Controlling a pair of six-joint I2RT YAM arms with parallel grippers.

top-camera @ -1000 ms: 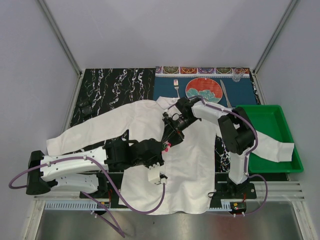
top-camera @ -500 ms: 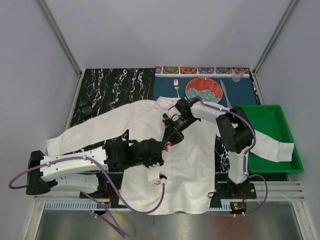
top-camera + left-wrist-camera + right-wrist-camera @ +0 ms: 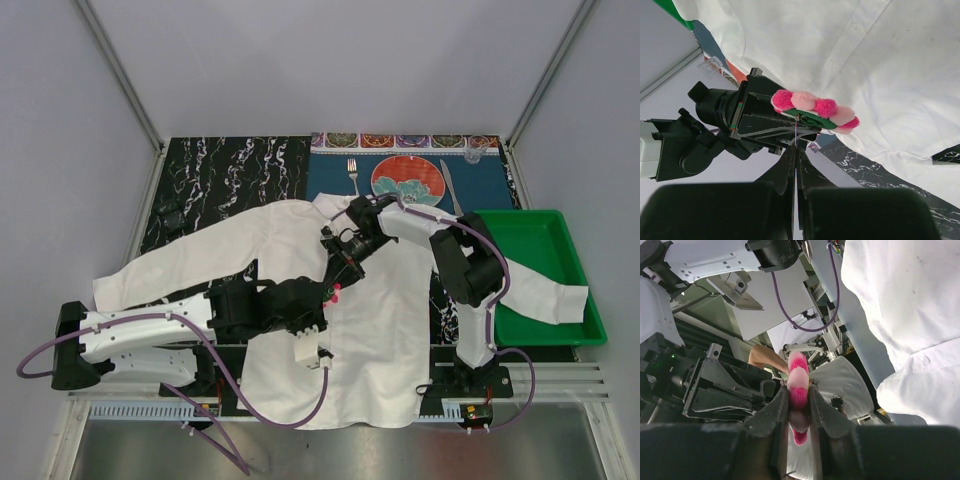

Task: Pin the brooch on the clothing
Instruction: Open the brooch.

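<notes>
Left end effector [image 3: 795,150] here: mine, clamped shut on thin pin of brooch [image 3: 815,107]. My right end effector [image 3: 799,405] is narrow, fingers hugging pink pom-poms both sides. Brooch sits over front of white shirt [image 3: 385,310], 7 o'clock from red-teal plate [image 3: 408,180].

Fuzzy pink brooch [image 3: 812,107]; thin matt white cloth shirt [image 3: 890,65]

Steeply down from high behind the near edge of the black white-veined table [image 3: 200,170], taking in all of it. Very close from either wrist, opposite sides, both on one tiny pink-and-green bar-shaped brooch [image 3: 815,107] beside the large white thin-fabric shirt [image 3: 880,60].
</notes>
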